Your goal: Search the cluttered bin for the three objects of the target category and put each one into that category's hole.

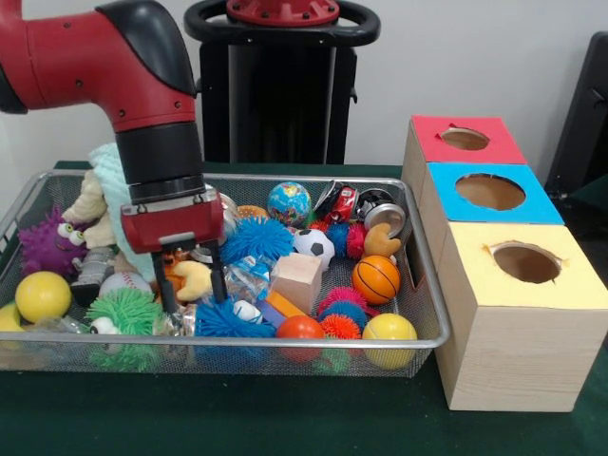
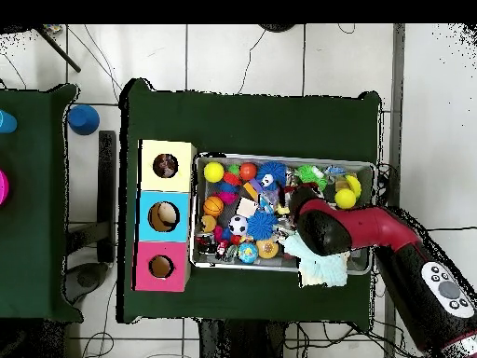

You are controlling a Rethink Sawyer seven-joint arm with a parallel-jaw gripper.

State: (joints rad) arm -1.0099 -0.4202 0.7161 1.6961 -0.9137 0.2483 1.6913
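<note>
A wire mesh bin (image 1: 237, 344) holds a jumble of toys. My gripper (image 1: 194, 285) reaches down into its left middle and is open. Its two black fingers (image 1: 169, 293) stand on either side of a yellow-orange plush toy (image 1: 195, 277); contact is not visible. Close by lie a baseball (image 1: 123, 282), a green spiky ball (image 1: 123, 312), a blue spiky ball (image 1: 256, 237), a wooden block (image 1: 297, 280), a soccer ball (image 1: 313, 247) and a basketball (image 1: 376, 278). In the overhead view the arm (image 2: 321, 228) covers the gripper.
Right of the bin stand three boxes with round holes in their tops: red (image 1: 465, 139), blue (image 1: 490, 192), yellow (image 1: 525, 263). In the overhead view something sits in the yellow hole (image 2: 166, 166) and the blue hole (image 2: 163, 216). A pale green cloth (image 1: 114, 185) and a tan plush (image 1: 87, 204) fill the bin's far left.
</note>
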